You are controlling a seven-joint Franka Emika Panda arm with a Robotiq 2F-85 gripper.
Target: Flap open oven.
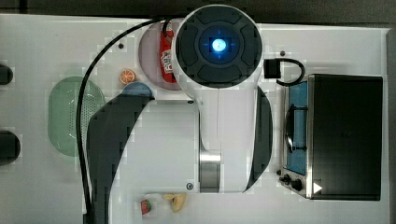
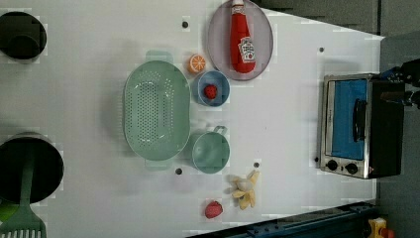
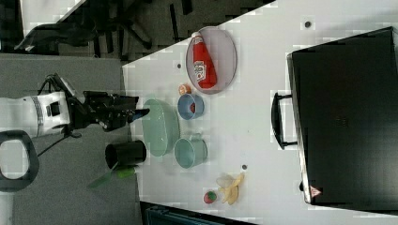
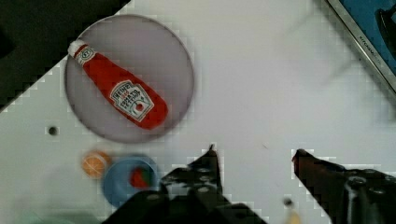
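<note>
The oven [image 1: 345,135] stands at the top view's right, a boxy unit with a black top, silver frame and black knobs [image 1: 290,181]. Its blue-tinted door [image 2: 349,119] is shut, with the black bar handle [image 3: 277,120] across it. In the wrist view my gripper [image 4: 256,154] is open, its two dark fingertips [image 4: 210,161] wide apart with nothing between them. It hangs above bare white table, and a corner of the oven [image 4: 369,32] lies some way off. In the right view the gripper [image 3: 141,112] reaches out from the arm at the right view's left.
A red ketchup bottle [image 2: 241,37] lies on a grey plate [image 2: 265,54]. Nearby are an orange slice [image 2: 196,63], a blue bowl [image 2: 220,96] with a red fruit, a green colander [image 2: 156,114], a teal cup [image 2: 210,151], a banana [image 2: 244,191] and a strawberry [image 2: 213,209].
</note>
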